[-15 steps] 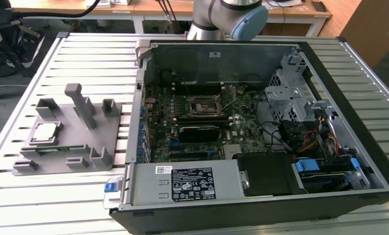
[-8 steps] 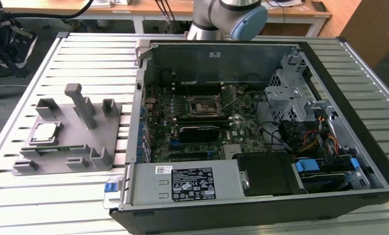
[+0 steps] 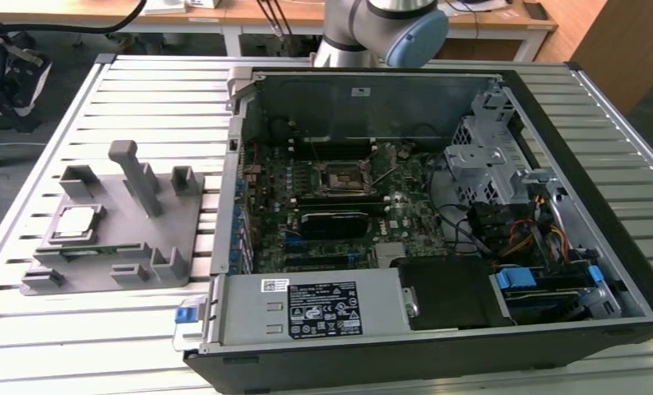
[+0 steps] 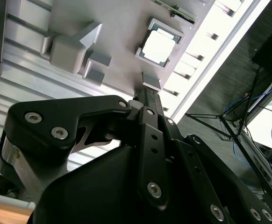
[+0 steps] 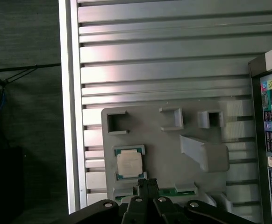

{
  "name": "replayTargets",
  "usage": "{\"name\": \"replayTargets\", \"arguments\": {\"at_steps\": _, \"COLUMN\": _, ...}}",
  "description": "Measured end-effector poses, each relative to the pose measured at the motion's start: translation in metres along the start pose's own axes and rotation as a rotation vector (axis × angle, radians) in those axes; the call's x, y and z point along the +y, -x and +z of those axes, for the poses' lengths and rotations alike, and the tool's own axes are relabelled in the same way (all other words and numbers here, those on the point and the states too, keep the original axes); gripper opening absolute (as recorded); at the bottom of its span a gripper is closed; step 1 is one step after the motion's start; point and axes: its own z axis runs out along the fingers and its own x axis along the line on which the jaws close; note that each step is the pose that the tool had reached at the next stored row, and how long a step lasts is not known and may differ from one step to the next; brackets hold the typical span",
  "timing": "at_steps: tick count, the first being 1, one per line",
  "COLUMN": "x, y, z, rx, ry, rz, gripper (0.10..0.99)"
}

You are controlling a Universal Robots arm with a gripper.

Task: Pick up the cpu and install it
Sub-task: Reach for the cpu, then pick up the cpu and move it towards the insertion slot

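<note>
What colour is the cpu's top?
The cpu is silver-grey, greenish edged; clearest in the first wrist view.

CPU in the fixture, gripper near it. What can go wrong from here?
1. The gripper looks shut, near the fixture edge beside the cpu; lowered like that, it might hit a fixture block, not straddle the chip.
2. The socket sits deep inside the case near loose cables; the arm might snag them.
</note>
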Motion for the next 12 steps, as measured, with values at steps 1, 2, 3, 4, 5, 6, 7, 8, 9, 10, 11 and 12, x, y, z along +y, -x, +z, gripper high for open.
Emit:
{"name": "replayTargets", "arguments": {"at_steps": 1, "x": -0.0001, "y": -0.0016, "z": 0.0002, "rx": 0.0002, "ry": 0.0, "rz": 0.0, "gripper": 0.106}}
{"name": "replayTargets", "arguments": {"at_steps": 2, "x": -0.0002, "y": -0.0034, "z": 0.0003, "rx": 0.0004, "ry": 0.0, "rz": 0.0, "gripper": 0.106}}
{"name": "replayTargets", "arguments": {"at_steps": 3, "x": -0.0004, "y": -0.0049, "z": 0.0005, "rx": 0.0006, "ry": 0.0, "rz": 0.0, "gripper": 0.106}}
{"name": "replayTargets", "arguments": {"at_steps": 4, "x": -0.0005, "y": -0.0065, "z": 0.0008, "rx": 0.0007, "ry": 0.0, "rz": 0.0, "gripper": 0.106}}
{"name": "replayTargets", "arguments": {"at_steps": 5, "x": -0.0006, "y": -0.0083, "z": 0.001, "rx": 0.0008, "ry": 0.0, "rz": 0.0, "gripper": 0.106}}
{"name": "replayTargets", "arguments": {"at_steps": 6, "x": -0.0008, "y": -0.0101, "z": 0.0012, "rx": 0.0009, "ry": 0.0, "rz": 0.0, "gripper": 0.106}}
{"name": "replayTargets", "arguments": {"at_steps": 7, "x": -0.0009, "y": -0.012, "z": 0.0015, "rx": 0.001, "ry": 0.0, "rz": 0.0, "gripper": 0.106}}
{"name": "replayTargets", "arguments": {"at_steps": 8, "x": -0.0011, "y": -0.0138, "z": 0.0018, "rx": 0.0009, "ry": 0.0, "rz": 0.0, "gripper": 0.106}}
{"name": "replayTargets", "arguments": {"at_steps": 9, "x": -0.0012, "y": -0.0153, "z": 0.002, "rx": 0.001, "ry": 0.0, "rz": 0.0, "gripper": 0.106}}
{"name": "replayTargets", "arguments": {"at_steps": 10, "x": -0.0013, "y": -0.0168, "z": 0.0023, "rx": 0.0009, "ry": 0.0, "rz": 0.0, "gripper": 0.106}}
{"name": "replayTargets", "arguments": {"at_steps": 11, "x": -0.0015, "y": -0.0183, "z": 0.0025, "rx": 0.0009, "ry": 0.0, "rz": 0.0, "gripper": 0.106}}
{"name": "replayTargets", "arguments": {"at_steps": 12, "x": -0.0016, "y": -0.0197, "z": 0.0028, "rx": 0.0009, "ry": 0.0, "rz": 0.0, "gripper": 0.106}}
